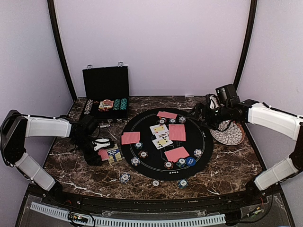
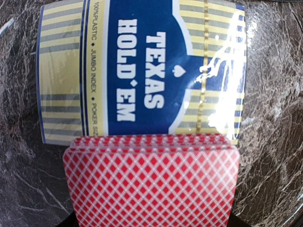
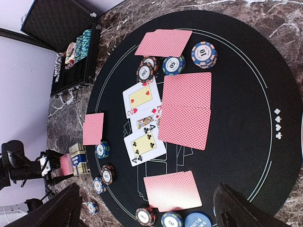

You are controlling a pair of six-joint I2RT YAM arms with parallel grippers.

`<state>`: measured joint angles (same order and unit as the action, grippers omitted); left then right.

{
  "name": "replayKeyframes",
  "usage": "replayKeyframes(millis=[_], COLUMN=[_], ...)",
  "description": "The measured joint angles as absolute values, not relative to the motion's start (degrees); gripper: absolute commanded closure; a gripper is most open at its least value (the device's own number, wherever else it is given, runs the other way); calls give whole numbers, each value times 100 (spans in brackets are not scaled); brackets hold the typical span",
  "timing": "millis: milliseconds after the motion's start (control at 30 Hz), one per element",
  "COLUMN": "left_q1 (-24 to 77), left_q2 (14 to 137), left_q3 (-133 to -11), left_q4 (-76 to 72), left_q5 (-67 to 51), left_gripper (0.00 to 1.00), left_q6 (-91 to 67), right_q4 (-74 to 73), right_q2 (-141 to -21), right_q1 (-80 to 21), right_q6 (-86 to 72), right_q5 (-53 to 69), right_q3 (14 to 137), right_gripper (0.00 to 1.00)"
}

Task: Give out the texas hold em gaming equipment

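My left gripper (image 1: 101,152) is shut on a deck of red-backed cards (image 2: 151,184) low over the marble, beside a blue and yellow "Texas Hold'em" card box (image 2: 142,71). On the round black mat (image 1: 208,151) lie three face-up cards (image 1: 160,135) and red-backed cards (image 1: 177,132), (image 1: 130,137), (image 1: 176,153), (image 1: 166,115). Striped chips (image 1: 138,145) sit around them, with a blue marker disc (image 1: 190,161). My right gripper (image 1: 204,117) hovers over the mat's far right, open and empty; its fingers (image 3: 61,208) frame a red-backed card (image 3: 173,190). No orange disc shows.
An open black hinged case (image 1: 106,90) with racked chips stands at the back left. A round white patterned plate (image 1: 229,132) lies right of the mat. Three loose chips (image 1: 124,178) lie on the marble near the mat's front edge.
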<state>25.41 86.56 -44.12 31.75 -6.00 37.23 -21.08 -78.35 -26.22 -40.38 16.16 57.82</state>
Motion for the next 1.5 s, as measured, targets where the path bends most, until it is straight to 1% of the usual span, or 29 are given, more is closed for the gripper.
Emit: replayKeyframes(millis=[33,100,133,200,533,600,667,700,733,833,867,900,933,1000,1067,1500], left_q1=[2541,2541,2541,2541,2460,2458,2451,2447,2447,2438,2432,2429,2427,2427,2425,2421], left_q2=[8656,8646,8621,8554,8278,8256,8250,8248,8248,8309,8335,8372,8396,8436,8464,8556], left_q3=[-4410,-4403,-4381,-4318,-4086,-4077,-4077,-4077,-4086,-4145,-4174,-4211,-4230,-4272,-4300,-4530], left_q4=[3175,3170,3153,3100,3050,3074,3098,3107,3127,3203,3234,3277,3299,3358,3494,3948], left_q5=[-598,-596,-593,-578,-454,-384,-349,-346,-344,-357,-370,-384,-392,-405,-425,-390], left_gripper=[57,64,69,75,71,68,56,54,47,41,33,29,11,3,1,1], left_q6=[3723,3726,3730,3734,3835,3863,3892,3898,3903,3905,3907,3918,3927,3997,4010,3966], right_q4=[-2110,-2112,-2110,-2121,-2147,-2147,-2147,-2145,-2143,-2126,-2126,-2128,-2126,-2126,-2123,-2123], right_q2=[-7819,-7808,-7806,-7808,-7754,-7728,-7719,-7719,-7719,-7717,-7717,-7717,-7717,-7714,-7712,-7625], right_q1=[-2622,-2622,-2622,-2622,-2622,-2622,-2622,-2622,-2622,-2622,-2622,-2622,-2622,-2622,-2622,-2626], right_q6=[-4049,-4064,-4069,-4082,-4101,-4104,-4108,-4110,-4112,-4128,-4128,-4130,-4130,-4130,-4130,-4145], right_q5=[1616,1616,1616,1616,1623,1627,1640,1645,1647,1658,1662,1664,1667,1667,1667,1643], right_q3=[5782,5782,5782,5782,5782,5782,5780,5776,5767,5710,5699,5693,5690,5690,5690,5690], right_gripper=[1,1,1,2,2,2,2,2,2,2,1,1,2,2,2,2])
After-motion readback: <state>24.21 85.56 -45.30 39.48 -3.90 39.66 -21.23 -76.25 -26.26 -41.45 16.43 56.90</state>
